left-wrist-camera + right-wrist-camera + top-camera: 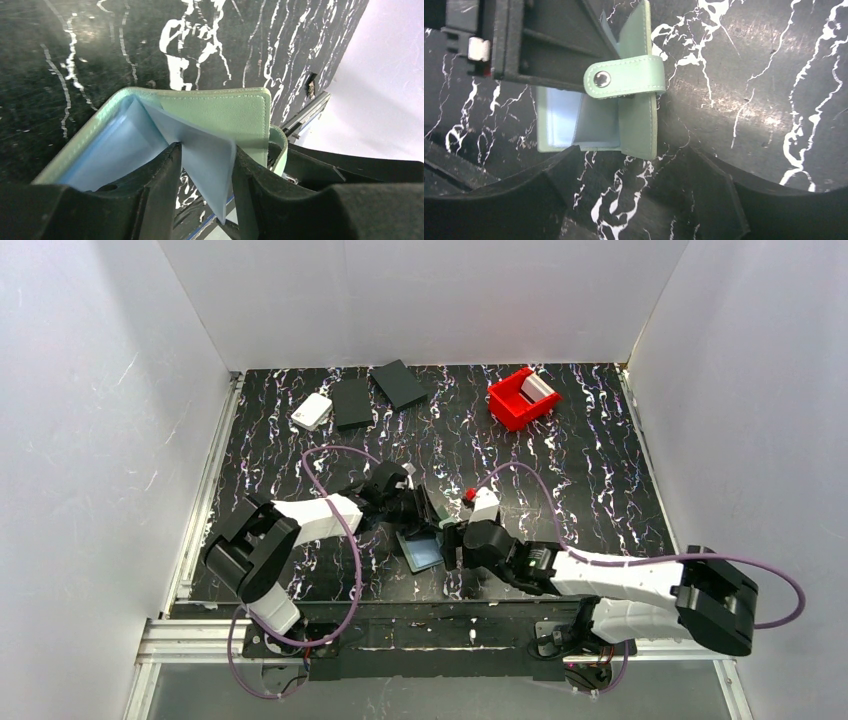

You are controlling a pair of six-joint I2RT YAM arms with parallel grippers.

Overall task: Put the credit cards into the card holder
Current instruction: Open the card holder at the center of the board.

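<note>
The sage-green card holder point(422, 550) lies open on the table between the two arms, its pale blue pockets showing. My left gripper point(425, 508) is partly open at it: in the left wrist view its fingers point(160, 185) are on either side of a pale blue pocket leaf point(205, 160) in front of the green cover point(220, 112). In the right wrist view that cover point(639, 115) stands upright with the snap strap point(624, 77) folded over it. My right gripper point(631, 162) is open and empty, just short of the holder's near edge. A whitish flat piece point(540, 388), possibly the credit cards, stands in the red bin.
The red bin point(512, 405) sits at the back right. Two flat black rectangles point(352, 402) point(400, 383) and a white rounded box point(312, 410) lie at the back left. White walls enclose the black marbled table point(600, 490) on three sides.
</note>
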